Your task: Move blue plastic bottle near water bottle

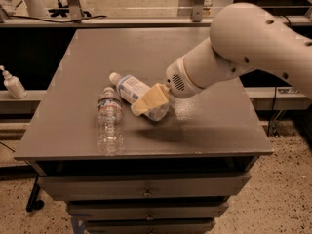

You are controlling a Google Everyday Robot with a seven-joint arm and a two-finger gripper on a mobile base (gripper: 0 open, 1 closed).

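Note:
The blue plastic bottle [130,88] lies on its side on the grey table [204,126], white cap pointing back left, white-and-blue label up. My gripper [150,103] with tan fingers sits over the bottle's base end, at its right. The water bottle [108,124], clear and ribbed with a narrow label band near the neck, lies on its side just to the left, cap pointing away from me. The two bottles are close, a small gap between them.
My white arm [253,48] reaches in from the right above the table. A spray bottle [12,84] stands on a shelf to the left. Drawers [146,191] sit below the table's front edge. Metal posts stand behind the table.

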